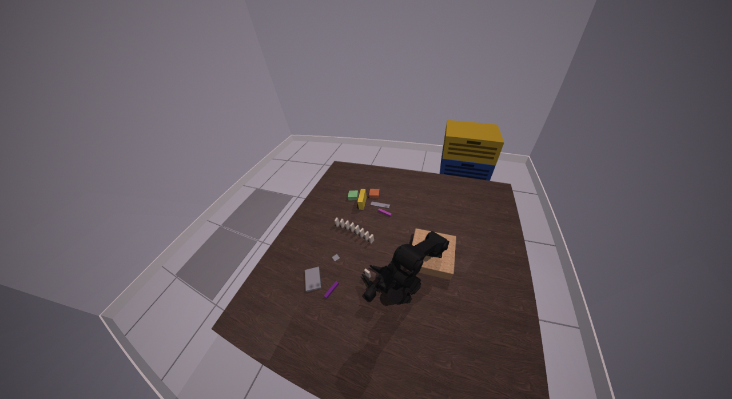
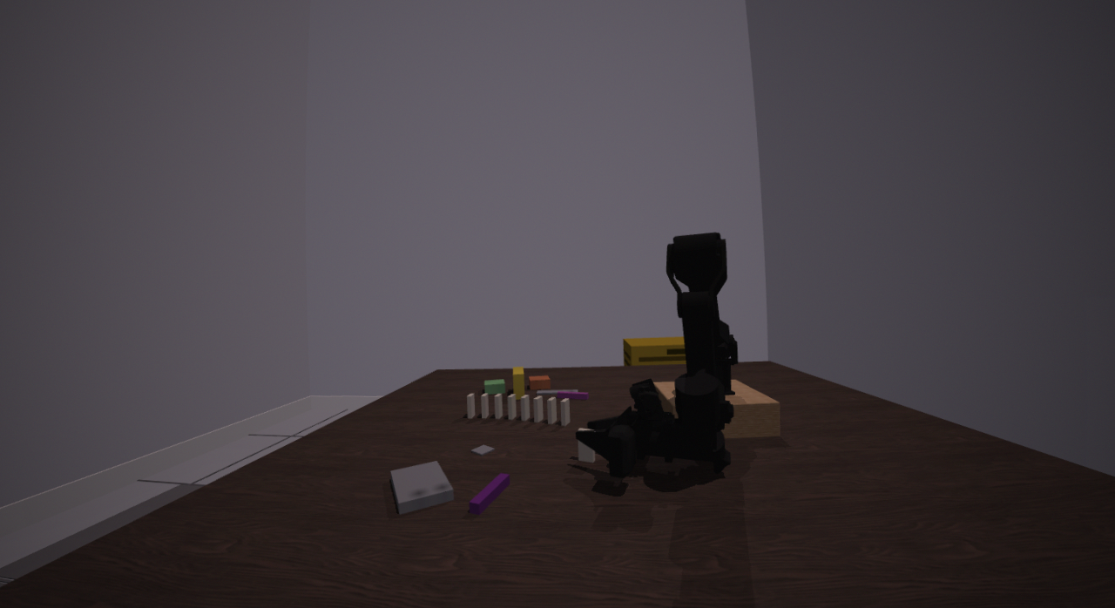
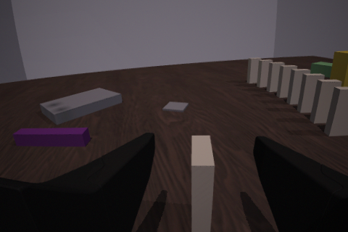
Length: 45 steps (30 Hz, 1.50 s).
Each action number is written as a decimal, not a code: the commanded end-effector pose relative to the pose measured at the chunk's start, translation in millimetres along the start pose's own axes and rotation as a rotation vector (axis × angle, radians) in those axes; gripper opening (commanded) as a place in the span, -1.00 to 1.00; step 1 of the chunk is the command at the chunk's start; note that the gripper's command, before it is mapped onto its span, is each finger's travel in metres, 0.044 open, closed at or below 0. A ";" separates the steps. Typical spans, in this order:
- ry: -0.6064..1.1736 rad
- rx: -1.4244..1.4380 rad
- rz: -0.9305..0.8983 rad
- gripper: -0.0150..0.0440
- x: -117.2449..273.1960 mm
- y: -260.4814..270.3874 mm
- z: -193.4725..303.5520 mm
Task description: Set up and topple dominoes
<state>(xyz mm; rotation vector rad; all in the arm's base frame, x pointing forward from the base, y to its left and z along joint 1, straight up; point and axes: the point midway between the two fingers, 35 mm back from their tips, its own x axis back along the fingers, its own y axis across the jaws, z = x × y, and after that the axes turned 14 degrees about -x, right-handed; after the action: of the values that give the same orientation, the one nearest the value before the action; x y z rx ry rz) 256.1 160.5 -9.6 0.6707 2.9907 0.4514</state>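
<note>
Several cream dominoes stand upright in a slanting row (image 1: 357,230) (image 2: 511,407) (image 3: 313,94), evenly spaced. A single cream domino (image 1: 366,272) (image 2: 587,447) (image 3: 201,196) is upright, apart from the row's near end, and appears to rest on the table; its foot is cut off in the wrist view. My gripper (image 1: 367,274) (image 2: 584,432) (image 3: 204,143) is low and open around this domino, with a visible gap on both sides in the wrist view. No other loose domino shows.
A grey slab (image 1: 312,278) (image 3: 81,103), purple bar (image 1: 331,289) (image 3: 52,138) and small grey tile (image 1: 335,256) (image 3: 176,106) lie left of the gripper. Beyond the row are yellow (image 1: 361,199), green (image 1: 353,195) and orange (image 1: 374,193) blocks. A wooden block (image 2: 754,417) sits behind the arm.
</note>
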 end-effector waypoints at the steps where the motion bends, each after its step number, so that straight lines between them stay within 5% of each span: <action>1: 0.002 -0.006 -0.002 0.67 -0.1 0.4 0.4; 5: 0.001 -0.006 -0.002 1.00 0.0 1.0 -1.0; 12: 0.000 -0.001 0.000 1.00 1.1 14.2 -46.5; 18: 0.050 0.127 -0.033 1.00 -8.3 29.5 -38.7; 31: 0.723 1.071 -0.368 1.00 -68.3 75.1 -1.4; 45: 1.298 1.264 -0.744 1.00 -44.4 43.1 -63.4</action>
<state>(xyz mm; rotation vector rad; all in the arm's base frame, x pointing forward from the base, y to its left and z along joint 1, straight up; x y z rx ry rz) 349.8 191.9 19.6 -0.3247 3.7680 -1.3939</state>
